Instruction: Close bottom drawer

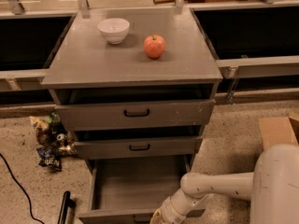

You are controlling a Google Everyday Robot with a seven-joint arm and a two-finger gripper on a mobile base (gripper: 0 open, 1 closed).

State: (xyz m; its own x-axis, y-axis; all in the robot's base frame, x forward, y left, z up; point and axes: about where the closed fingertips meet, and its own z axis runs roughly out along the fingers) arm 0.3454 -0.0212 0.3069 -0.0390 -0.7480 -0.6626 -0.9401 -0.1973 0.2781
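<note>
Count: one grey cabinet (126, 64), three drawers, all pulled out by different amounts. On top, one white bowl (114, 30) at 11 o'clock and one red apple (154, 46) near 12, apart from each other

Top drawer (93, 115) and middle drawer (103, 148) each stand slightly ajar, one black bar handle apiece

Bottom drawer (135, 181) at 6 o'clock, pulled far out; plain grey interior, low grey front panel along the lower edge

One white arm (215, 186) enters from 4 o'clock. Gripper (159, 217) sits at the front panel's right part, cut by the frame edge; spread or pressed together, cannot tell

Floor: one heap of snack packets (49, 141) at 9 o'clock, one black cable (14, 185) at 8, one cardboard box (278, 130) at 4
</note>
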